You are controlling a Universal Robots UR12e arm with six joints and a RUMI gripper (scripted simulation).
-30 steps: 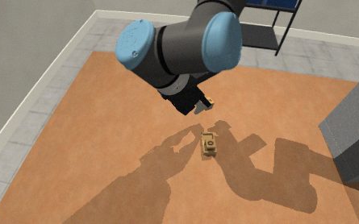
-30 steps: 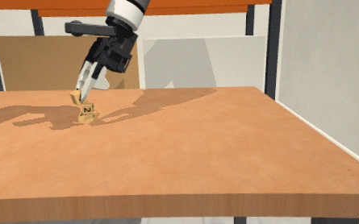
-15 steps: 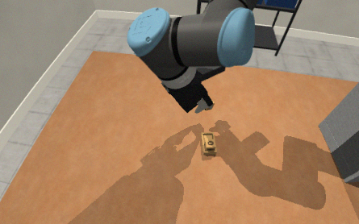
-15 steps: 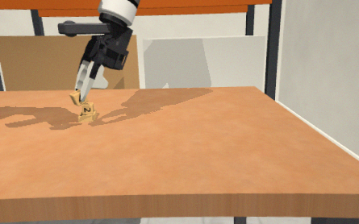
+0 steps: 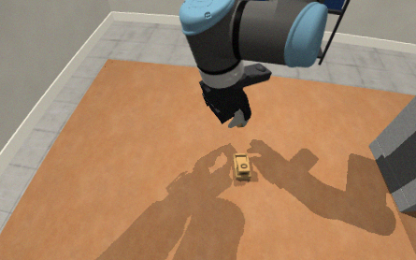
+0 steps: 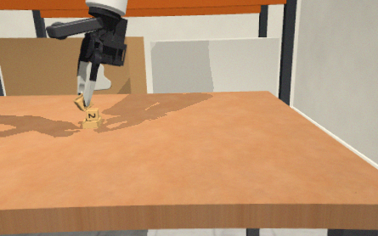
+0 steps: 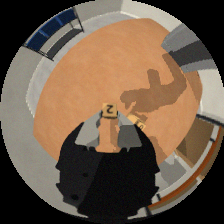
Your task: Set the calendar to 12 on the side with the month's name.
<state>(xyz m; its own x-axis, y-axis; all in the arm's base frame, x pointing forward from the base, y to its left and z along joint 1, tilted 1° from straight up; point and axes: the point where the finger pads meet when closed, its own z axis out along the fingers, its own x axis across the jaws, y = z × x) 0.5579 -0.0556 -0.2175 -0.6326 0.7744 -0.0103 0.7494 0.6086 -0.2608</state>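
A small wooden calendar tray (image 5: 242, 177) sits on the orange table top, with one digit cube (image 6: 92, 115) in it that shows a 2 toward the exterior camera. My gripper (image 6: 84, 98) hangs just above and to the left of the tray and is shut on the second digit cube (image 6: 80, 102), which is tilted and off the table. In the wrist view this held cube (image 7: 109, 110) sits between my fingertips with a face that reads like a 2; the tray lies just to its right. In the top view my gripper (image 5: 238, 121) hides the held cube.
A grey cabinet (image 5: 411, 154) stands at the table's right side. A blue shelf frame (image 5: 334, 19) stands behind the table. Board panels (image 6: 183, 65) lean at the far edge in the exterior view.
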